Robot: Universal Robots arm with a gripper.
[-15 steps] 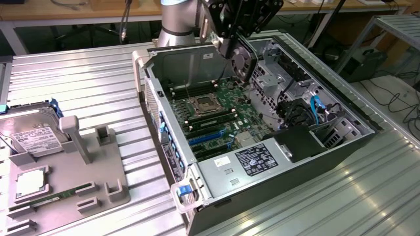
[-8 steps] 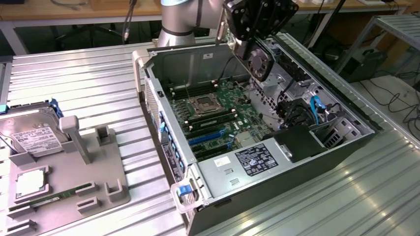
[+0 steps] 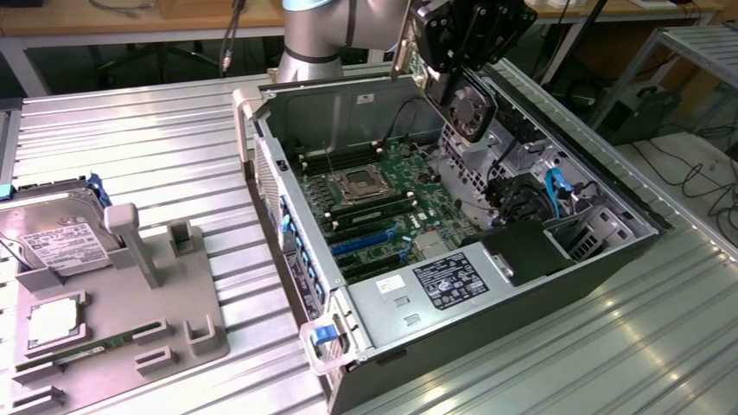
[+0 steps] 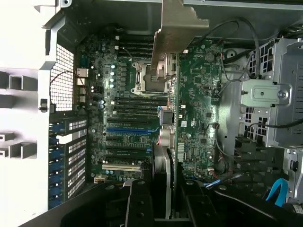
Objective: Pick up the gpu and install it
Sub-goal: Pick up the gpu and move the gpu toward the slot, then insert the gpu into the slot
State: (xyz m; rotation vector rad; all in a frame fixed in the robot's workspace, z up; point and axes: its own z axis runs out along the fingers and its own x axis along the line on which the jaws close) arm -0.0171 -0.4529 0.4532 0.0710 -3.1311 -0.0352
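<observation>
Black gripper [image 4: 166,188]: jaws clenched on gpu [image 3: 469,108], green card with black fan shroud and silver bracket, hanging over open grey tower case [image 3: 346,108]. Risks: tilted card missing blue slot [image 4: 130,130] in green motherboard [image 4: 99,94]; bracket catching case wall.

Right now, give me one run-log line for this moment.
gripper: shut on gpu | gpu: held above open computer case, over motherboard | install: not yet seated
</observation>
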